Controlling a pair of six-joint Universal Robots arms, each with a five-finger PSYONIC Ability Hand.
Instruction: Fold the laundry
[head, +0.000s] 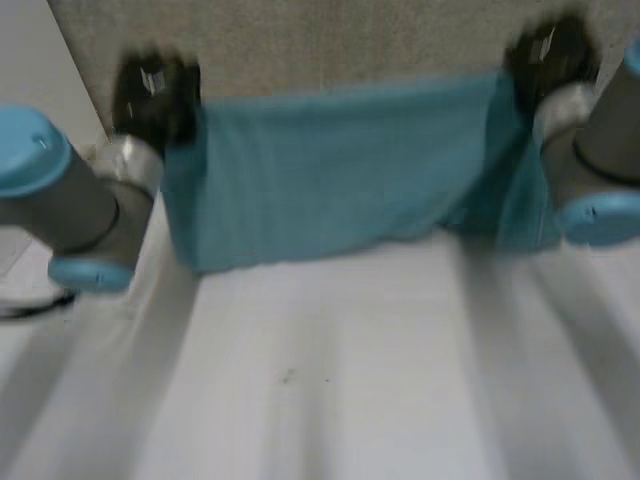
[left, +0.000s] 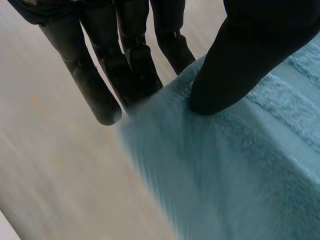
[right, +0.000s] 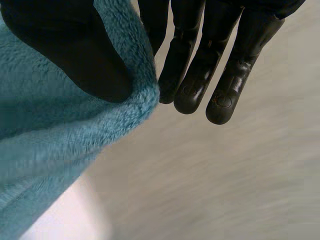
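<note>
head view: teal towel (head: 330, 175) hung stretched between left hand (head: 155, 100) and right hand (head: 550, 55), one top corner each; probably spread for the first fold; white table (head: 330, 380) below, beige backdrop (head: 300, 40) behind, nothing blocking; left wrist view: thumb and fingers (left: 135, 75) pinched the corner; right wrist view: thumb clamped the corner against straight fingers (right: 200, 85)

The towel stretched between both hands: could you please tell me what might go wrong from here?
The right hand pinches the towel at its very corner, so it could slip out. The left hand grips near an edge too. The lower hem hangs unevenly over the table, so the fold may land crooked.
</note>
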